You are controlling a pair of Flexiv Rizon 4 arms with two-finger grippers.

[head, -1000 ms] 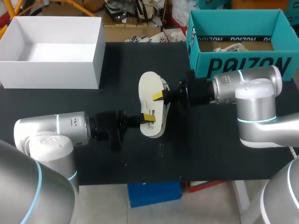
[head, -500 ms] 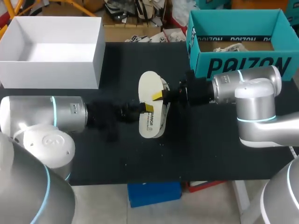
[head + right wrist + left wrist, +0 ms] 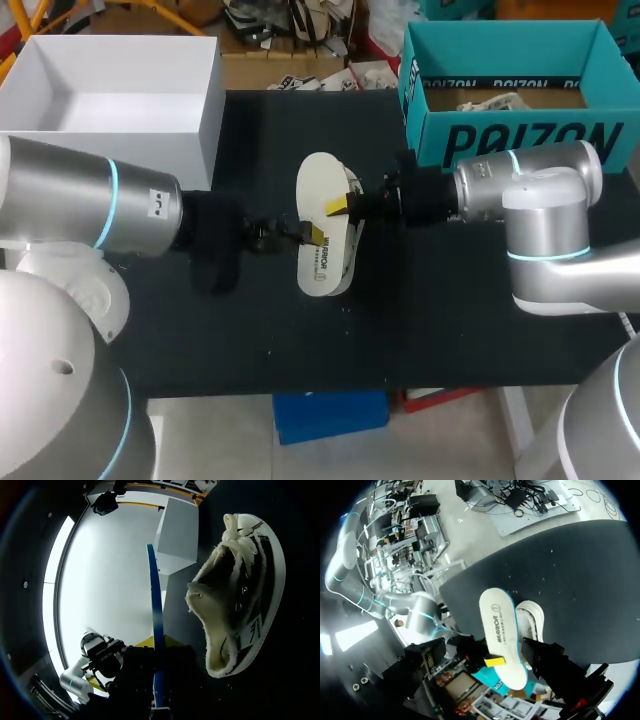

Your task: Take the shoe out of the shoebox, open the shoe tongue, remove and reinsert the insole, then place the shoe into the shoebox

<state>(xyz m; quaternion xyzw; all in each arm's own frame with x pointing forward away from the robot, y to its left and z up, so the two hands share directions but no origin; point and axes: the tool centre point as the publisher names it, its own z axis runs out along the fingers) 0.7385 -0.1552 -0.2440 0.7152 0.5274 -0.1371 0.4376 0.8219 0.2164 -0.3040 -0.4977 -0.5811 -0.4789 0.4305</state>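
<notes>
Shoe [image 3: 240, 595] and insole [image 3: 322, 225] are apart: the shoe stands on its sole mid-tabletop, its opening turned upward, with a fleecy cream lining, a smooth white sole, a dark upper with pale laces bunched at one end, and a small printed tag on its side. From above only a sliver of it shows along the insole's right edge. The insole is a flat, long oval, cream on its upper face with a thin blue edge, and one line of dark lettering runs along its near half. It is held above the shoe by both arms. The left gripper [image 3: 316, 238] pinches its left edge just beyond the lettering, and the right gripper [image 3: 338, 207] pinches its right edge a little farther off. The tabletop [image 3: 450, 300] is matte black with pale specks. At far right stands the open teal shoebox [image 3: 520, 140], cardboard, with large dark letters across its front and crumpled paper inside. At far left is an open white box [image 3: 200, 130] with plain walls.
</notes>
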